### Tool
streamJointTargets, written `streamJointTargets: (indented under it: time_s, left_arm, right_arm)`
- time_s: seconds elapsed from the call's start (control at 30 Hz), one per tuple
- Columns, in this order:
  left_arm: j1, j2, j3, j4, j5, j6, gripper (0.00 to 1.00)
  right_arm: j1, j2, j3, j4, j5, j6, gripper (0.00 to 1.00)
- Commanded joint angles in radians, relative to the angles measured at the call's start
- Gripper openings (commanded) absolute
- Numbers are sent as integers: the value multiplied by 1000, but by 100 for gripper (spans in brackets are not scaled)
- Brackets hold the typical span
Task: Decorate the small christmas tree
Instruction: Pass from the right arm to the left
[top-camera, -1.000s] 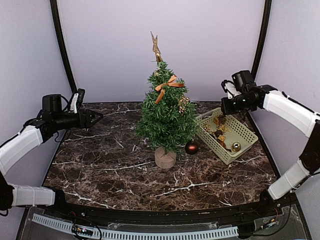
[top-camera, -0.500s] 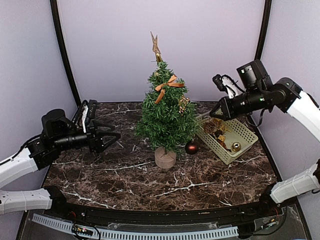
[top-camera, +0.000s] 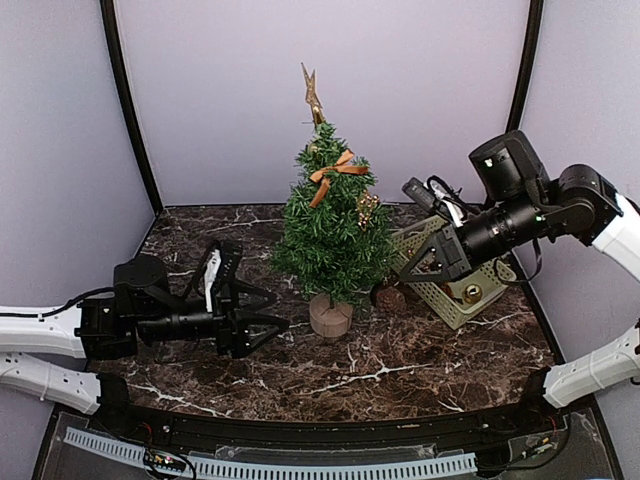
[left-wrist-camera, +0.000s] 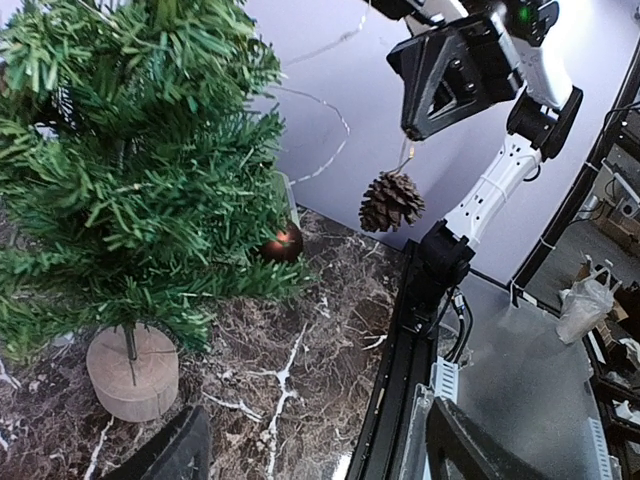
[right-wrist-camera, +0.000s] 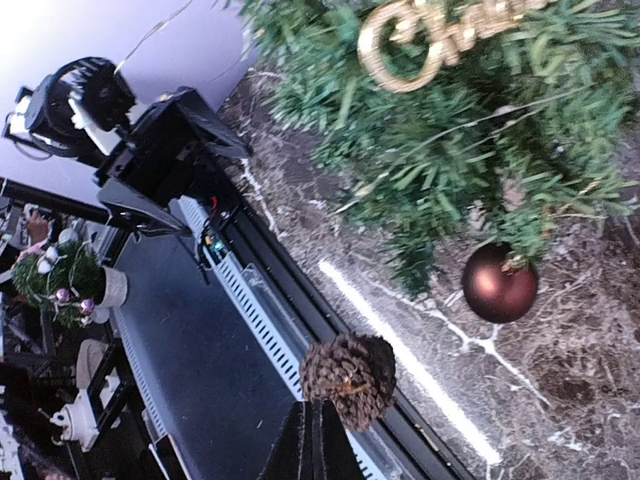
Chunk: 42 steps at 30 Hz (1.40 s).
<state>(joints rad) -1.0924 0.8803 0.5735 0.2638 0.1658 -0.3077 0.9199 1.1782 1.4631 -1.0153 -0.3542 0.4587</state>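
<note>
The small christmas tree stands mid-table on its wooden stump base, with a gold star, an orange bow and a gold ornament on it. My right gripper is shut on the string of a brown pine cone, which hangs just right of the tree's lower branches. In the right wrist view the pine cone hangs at my shut fingertips, below a dark red bauble. My left gripper is open and empty, just left of the stump; the left wrist view shows the stump and the pine cone.
A pale green basket with a gold bauble and other gold ornaments sits at the right, behind my right gripper. A gold script ornament hangs in the branches. The table's front rail runs along the near edge.
My right gripper has moved up and left from above the basket to the tree's right side, the pine cone hanging from it. My left gripper has swung right and nearer the front edge, toward the stump.
</note>
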Motion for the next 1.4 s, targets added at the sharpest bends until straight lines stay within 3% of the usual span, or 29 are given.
streamJointTargets:
  time_s: [0.0, 0.17, 0.33, 0.63, 0.8, 1.37]
  left_arm:
    - [-104, 90, 50, 109, -103, 45, 77]
    - [-181, 177, 81, 205, -102, 67, 79]
    - [-206, 222, 94, 265, -87, 73, 88]
    - [-213, 235, 100, 340, 1, 95, 94]
    - [-213, 247, 105, 346, 47, 94, 95]
    - [-215, 252, 93, 366, -7, 105, 97]
  right_arm:
    - [76, 0, -15, 90, -95, 68, 0]
    - [152, 16, -23, 181, -131, 98, 0]
    - [208, 42, -24, 259, -147, 121, 0]
    - [278, 124, 24, 341, -189, 114, 0]
    - [290, 159, 52, 353, -194, 101, 0]
    - [301, 199, 82, 376, -206, 90, 0]
